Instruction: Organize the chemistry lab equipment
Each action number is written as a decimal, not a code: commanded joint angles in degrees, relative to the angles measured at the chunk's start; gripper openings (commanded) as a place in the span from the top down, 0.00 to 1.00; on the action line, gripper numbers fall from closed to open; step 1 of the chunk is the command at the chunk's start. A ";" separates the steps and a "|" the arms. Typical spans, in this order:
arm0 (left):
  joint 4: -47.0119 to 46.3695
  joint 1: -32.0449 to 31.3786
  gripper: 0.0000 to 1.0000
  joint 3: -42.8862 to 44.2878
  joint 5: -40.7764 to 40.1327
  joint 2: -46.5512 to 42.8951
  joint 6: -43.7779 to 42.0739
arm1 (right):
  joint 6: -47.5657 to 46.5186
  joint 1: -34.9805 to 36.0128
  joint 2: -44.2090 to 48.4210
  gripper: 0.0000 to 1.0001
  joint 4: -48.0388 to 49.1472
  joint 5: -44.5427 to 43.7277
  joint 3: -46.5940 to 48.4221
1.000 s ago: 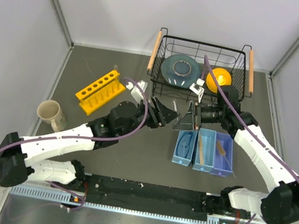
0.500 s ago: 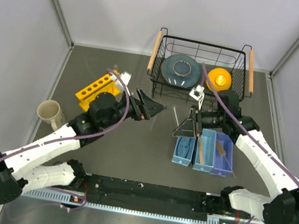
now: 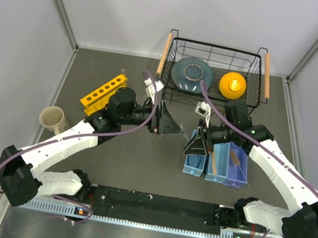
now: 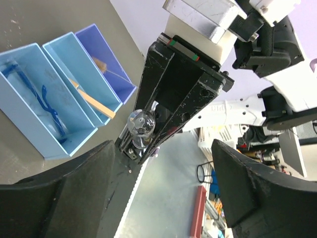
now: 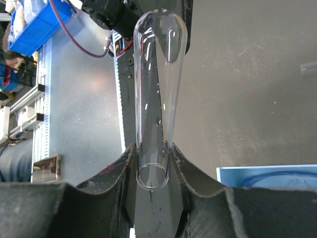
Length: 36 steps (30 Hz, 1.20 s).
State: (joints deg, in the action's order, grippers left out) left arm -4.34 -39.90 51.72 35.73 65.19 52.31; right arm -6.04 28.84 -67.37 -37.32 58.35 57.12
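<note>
Top cam overhead on whole table (image 3: 156, 170); both wrist cams close-up on same glass tube (image 5: 153, 99).

Three blue bins (image 3: 215, 176), one yellow rack (image 3: 103, 93)

R hand (image 5: 151, 154) pinches clear glass tube (image 5: 157, 74) near its open end, blue bin (image 5: 233, 176) at lower right

The left arm stretches out on a long diagonal, and the left gripper (image 3: 169, 125) sits a little to the left of the blue bins (image 3: 227, 167) — jaws spread wide, the end of a glass tube between them. The right arm folds round the far side of the bins. The right gripper (image 3: 196, 146), at their left edge, points mostly sideways — both fingers clamped on the same glass tube (image 5: 156, 74).
</note>
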 commanded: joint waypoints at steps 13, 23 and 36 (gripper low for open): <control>-2.69 -1.23 0.41 3.56 1.63 5.04 -0.11 | -5.73 1.83 0.23 0.94 -2.32 1.07 3.17; -3.40 -1.94 0.51 3.73 1.28 5.83 0.24 | -6.08 2.01 0.31 0.93 -2.49 1.15 2.91; -5.33 -2.29 0.88 2.51 2.42 5.57 1.47 | -6.52 2.19 0.40 0.91 -2.67 0.89 2.73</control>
State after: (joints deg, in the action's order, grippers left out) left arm -5.08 -41.80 53.25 36.86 71.16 52.31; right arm -10.44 30.00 -67.40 -40.82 58.28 57.54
